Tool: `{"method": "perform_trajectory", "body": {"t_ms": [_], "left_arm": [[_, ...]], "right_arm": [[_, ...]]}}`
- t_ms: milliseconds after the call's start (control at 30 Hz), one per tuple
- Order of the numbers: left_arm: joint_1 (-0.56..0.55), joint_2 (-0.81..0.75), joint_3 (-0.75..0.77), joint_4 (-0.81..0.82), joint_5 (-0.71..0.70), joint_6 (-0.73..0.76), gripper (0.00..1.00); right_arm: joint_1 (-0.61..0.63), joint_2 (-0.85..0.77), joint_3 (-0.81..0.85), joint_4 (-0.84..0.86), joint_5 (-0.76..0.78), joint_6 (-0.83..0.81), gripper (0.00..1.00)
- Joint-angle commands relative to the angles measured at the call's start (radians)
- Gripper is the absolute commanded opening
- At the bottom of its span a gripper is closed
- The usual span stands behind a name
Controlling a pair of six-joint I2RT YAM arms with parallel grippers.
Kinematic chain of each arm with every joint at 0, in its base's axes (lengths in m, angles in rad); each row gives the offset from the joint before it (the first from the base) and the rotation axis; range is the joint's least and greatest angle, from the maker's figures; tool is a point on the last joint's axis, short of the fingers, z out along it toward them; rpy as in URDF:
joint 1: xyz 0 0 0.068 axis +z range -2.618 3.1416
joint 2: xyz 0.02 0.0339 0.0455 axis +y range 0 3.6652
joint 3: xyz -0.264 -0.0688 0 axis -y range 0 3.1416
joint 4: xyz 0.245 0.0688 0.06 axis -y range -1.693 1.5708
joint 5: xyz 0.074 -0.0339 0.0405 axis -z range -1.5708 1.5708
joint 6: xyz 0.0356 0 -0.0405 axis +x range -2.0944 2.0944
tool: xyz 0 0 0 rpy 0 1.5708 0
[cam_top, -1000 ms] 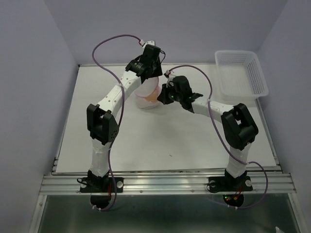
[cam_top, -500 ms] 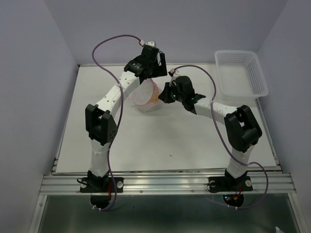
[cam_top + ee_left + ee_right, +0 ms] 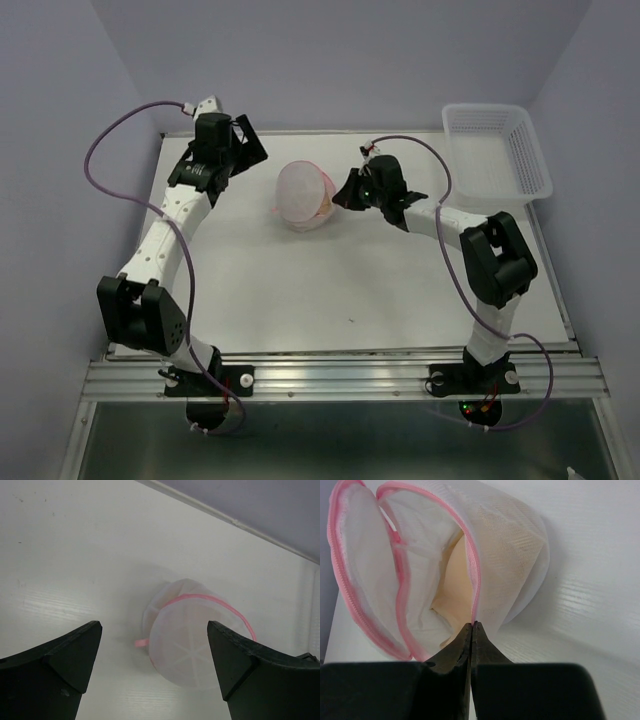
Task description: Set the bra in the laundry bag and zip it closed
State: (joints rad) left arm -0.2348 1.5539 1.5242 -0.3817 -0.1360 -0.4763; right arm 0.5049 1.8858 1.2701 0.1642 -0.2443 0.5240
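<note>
Bra (image 3: pixel 451 587) inside, bag unzipped

The mesh laundry bag (image 3: pixel 303 195) lies on its side at the far middle of the table (image 3: pixel 300 300), its flap standing ajar. The right gripper (image 3: pixel 471 625) is clenched on its pink zipper edging (image 3: pixel 476 580). The left gripper (image 3: pixel 246 144) hangs spread wide, well apart to the left.

On the table (image 3: pixel 330 290), at far centre: the laundry bag (image 3: pixel 303 196), tipped on its side, mouth toward the right. Deep inside it: the bra (image 3: pixel 451 587). At the bag's rim, from the right: the right gripper (image 3: pixel 471 626), pinched onto that edge. Left of the bag and farther back, well apart: the left gripper (image 3: pixel 250 148), fingers spread. At the far right corner: a basket (image 3: pixel 497 150).
</note>
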Motion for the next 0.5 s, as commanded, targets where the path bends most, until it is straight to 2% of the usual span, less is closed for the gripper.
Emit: {"method": "perform_trajectory", "body": {"t_ms": [0,33,67,133,167,200,400,467], "left_arm": [[0.025,-0.092,-0.173,0.134,0.056,-0.041,0.99],[0.053,-0.109,-0.218,0.168,0.076,-0.054,0.99],[0.069,-0.129,-0.270,0.260,0.195,-0.044,0.99],[0.103,-0.193,-0.441,0.373,0.335,-0.051,0.99],[0.133,-0.233,-0.506,0.518,0.454,-0.062,0.99],[0.150,-0.245,-0.610,0.573,0.504,-0.079,0.99],[0.227,-0.183,-0.797,0.745,0.654,-0.151,0.99],[0.227,-0.154,-0.843,0.922,0.735,-0.200,0.99]], "right_arm": [[-0.012,0.016,0.028,0.009,-0.032,0.044,0.01],[-0.012,0.024,0.031,0.002,-0.033,0.048,0.01],[-0.012,0.027,0.034,-0.006,-0.033,0.053,0.01],[-0.012,0.033,0.044,-0.025,-0.033,0.054,0.01],[-0.012,0.036,0.046,-0.029,-0.035,0.057,0.01],[-0.022,0.038,0.054,-0.037,-0.038,0.060,0.01],[-0.022,0.052,0.075,-0.058,-0.055,0.053,0.01],[-0.022,0.050,0.077,-0.066,-0.050,0.051,0.01]]}}
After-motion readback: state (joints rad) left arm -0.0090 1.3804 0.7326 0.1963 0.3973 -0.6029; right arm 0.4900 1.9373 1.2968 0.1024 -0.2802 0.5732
